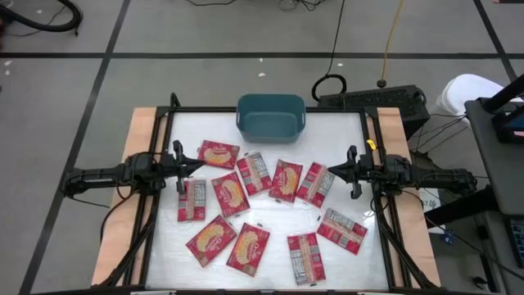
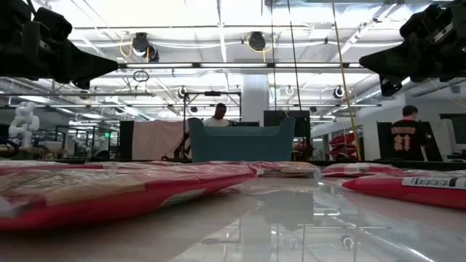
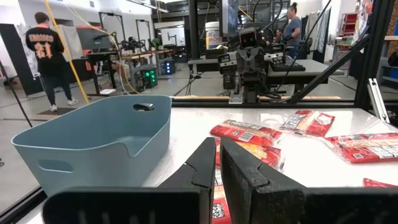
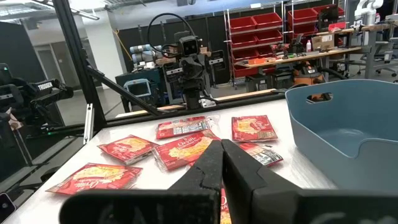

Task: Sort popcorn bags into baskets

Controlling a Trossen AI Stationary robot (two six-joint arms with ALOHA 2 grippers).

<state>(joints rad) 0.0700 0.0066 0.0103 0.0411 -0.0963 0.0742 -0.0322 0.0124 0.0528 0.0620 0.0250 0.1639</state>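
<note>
Hovering over the white desk (image 1: 344, 131), both arms face each other with nothing held. The left gripper (image 1: 196, 166) sits at nine o'clock, fingers pressed nearly together; the right gripper (image 1: 334, 171) at three o'clock is fully closed. Ten red popcorn bags (image 1: 230, 193) lie flat and scattered between them and toward six o'clock, some touching. The teal basket (image 1: 271, 117) stands at twelve o'clock, apart from the bags, nothing visible inside.
</note>
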